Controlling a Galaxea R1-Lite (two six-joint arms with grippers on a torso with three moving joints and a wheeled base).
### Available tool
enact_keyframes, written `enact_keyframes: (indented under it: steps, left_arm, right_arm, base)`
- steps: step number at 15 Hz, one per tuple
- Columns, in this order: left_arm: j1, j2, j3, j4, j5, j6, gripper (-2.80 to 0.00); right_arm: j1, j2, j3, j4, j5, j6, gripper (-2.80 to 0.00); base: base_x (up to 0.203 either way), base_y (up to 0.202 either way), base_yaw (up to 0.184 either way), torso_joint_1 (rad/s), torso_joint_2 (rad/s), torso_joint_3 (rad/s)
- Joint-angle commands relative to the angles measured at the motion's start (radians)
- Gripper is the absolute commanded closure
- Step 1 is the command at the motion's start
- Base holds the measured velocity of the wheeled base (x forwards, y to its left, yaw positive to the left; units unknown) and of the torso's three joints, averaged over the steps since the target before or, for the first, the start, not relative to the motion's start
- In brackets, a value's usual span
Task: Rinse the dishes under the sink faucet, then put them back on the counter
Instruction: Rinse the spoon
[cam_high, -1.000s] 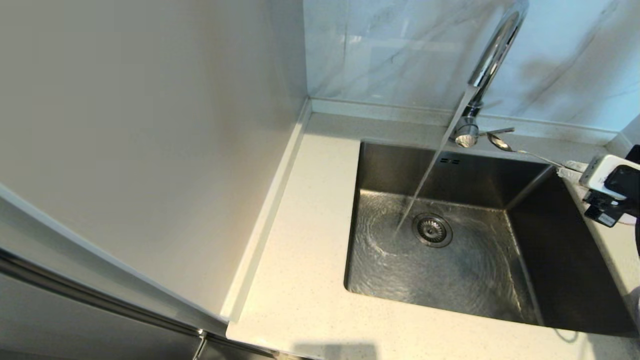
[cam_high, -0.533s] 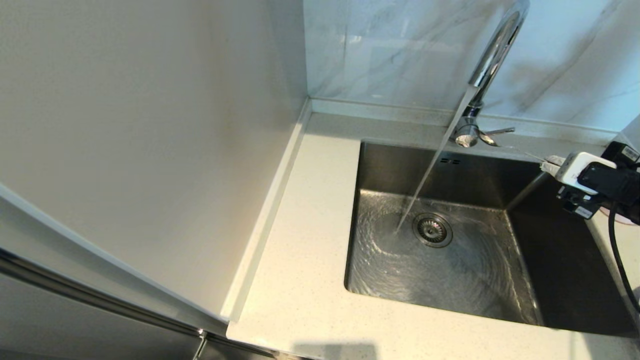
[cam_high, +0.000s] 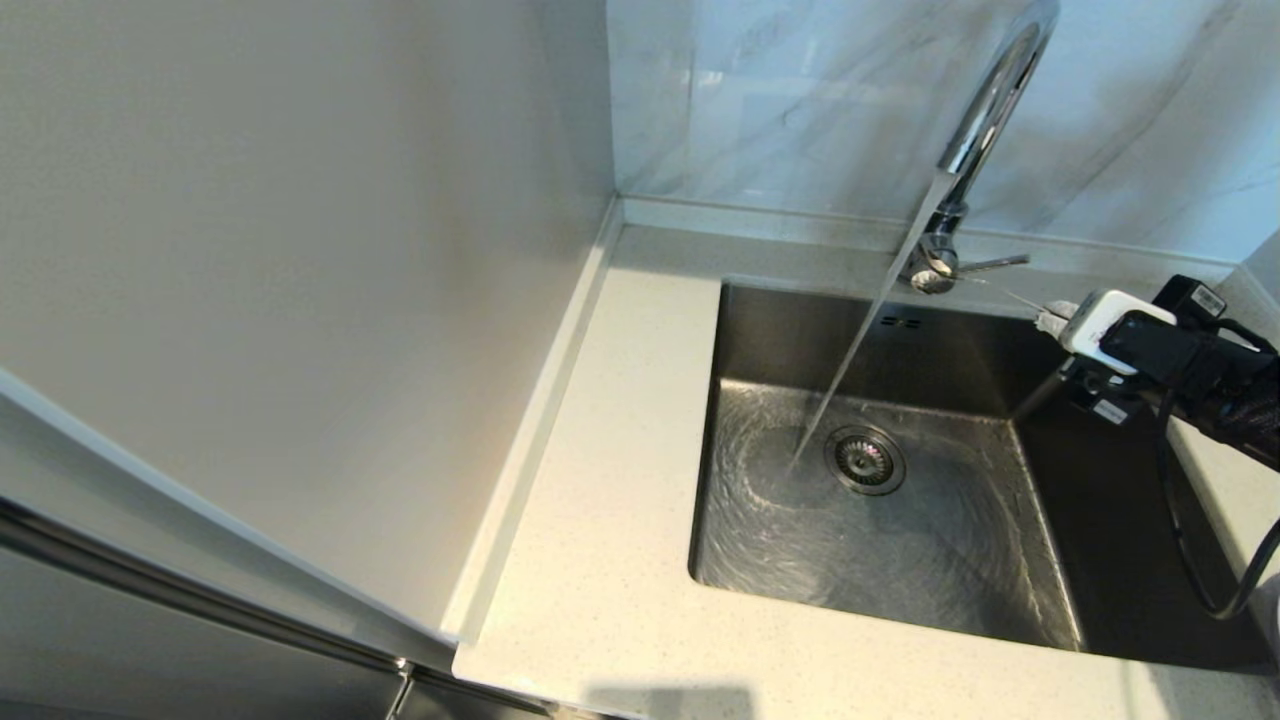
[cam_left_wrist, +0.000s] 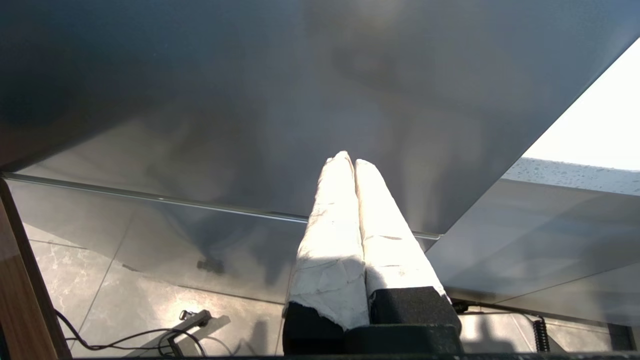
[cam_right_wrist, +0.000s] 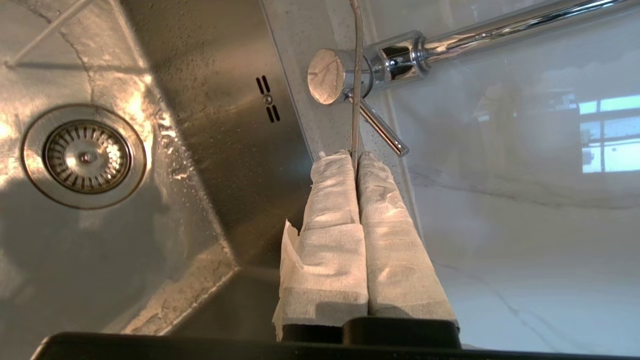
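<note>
Item 1: right gripper (cam_high: 1050, 318), at 2 o'clock of sink (cam_high: 760, 330), clamped on spoon (cam_right_wrist: 355, 75) handle, spoon tip by faucet (cam_high: 985, 100) base. Water stream (cam_high: 860, 340) falls mid-sink. Step, judged: rinsing; next move, swing spoon toward 9 o'clock into stream. Bowl, plate not in view. Item 2: left gripper (cam_left_wrist: 348, 159), fingers closed, empty, parked below counter
</note>
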Motion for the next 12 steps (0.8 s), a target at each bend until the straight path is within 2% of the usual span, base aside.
enact_keyframes:
  steps: [1,12]
  left_arm:
    - [0.0,0.0,0.0,0.0,0.001,0.0,0.0]
    - [0.0,0.0,0.0,0.0,0.001,0.0,0.0]
  right_arm:
    - [0.006,0.003,0.0,-0.016,0.0,0.006,0.0]
    - [0.038,-0.001,0.009,-0.06,-0.002,0.016,0.0]
  base:
    - [0.0,0.0,0.0,0.0,0.0,0.0]
    - [0.0,0.0,0.0,0.0,0.0,0.0]
